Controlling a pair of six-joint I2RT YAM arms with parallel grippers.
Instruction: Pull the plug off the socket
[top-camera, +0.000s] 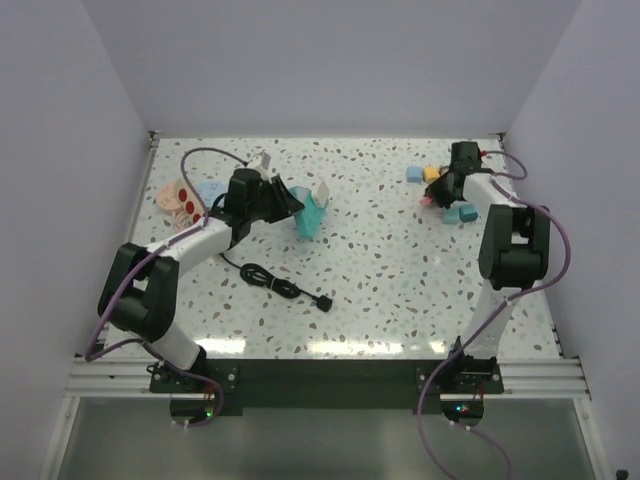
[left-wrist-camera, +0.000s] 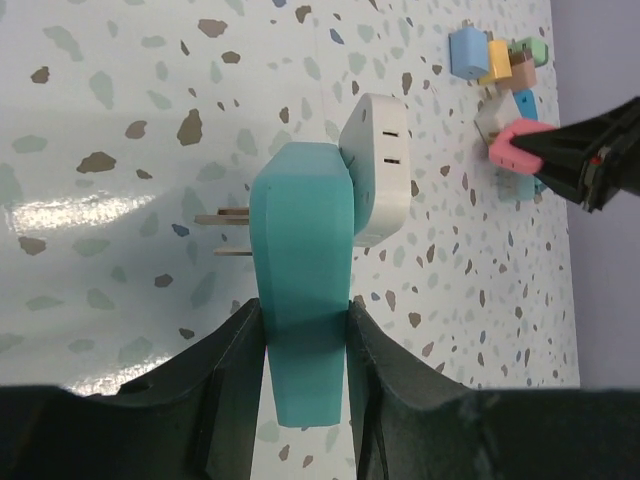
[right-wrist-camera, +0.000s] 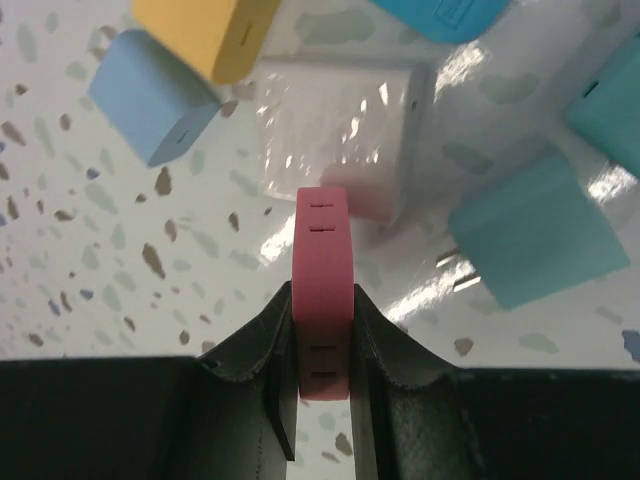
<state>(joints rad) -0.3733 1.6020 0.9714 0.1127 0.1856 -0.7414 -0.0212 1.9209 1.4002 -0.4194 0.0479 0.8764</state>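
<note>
The pale wooden socket strip (top-camera: 177, 198) with red round faces lies at the far left, behind my left arm. Its thin black cable (top-camera: 268, 280) coils toward the front and ends in a loose black plug (top-camera: 322, 302). My left gripper (top-camera: 292, 207) (left-wrist-camera: 300, 312) is shut on a teal plug block (left-wrist-camera: 300, 270) with metal prongs (left-wrist-camera: 224, 232), and a white adapter (left-wrist-camera: 382, 168) sits against the block's far end. My right gripper (top-camera: 438, 194) (right-wrist-camera: 322, 302) is shut on a flat pink piece (right-wrist-camera: 322, 260) with slots, at the far right.
Loose blocks lie round the right gripper: a white cube (right-wrist-camera: 340, 135), a blue one (right-wrist-camera: 150, 95), a yellow one (right-wrist-camera: 200, 30) and a teal one with prongs (right-wrist-camera: 530, 232). The enclosure's walls stand close on both sides.
</note>
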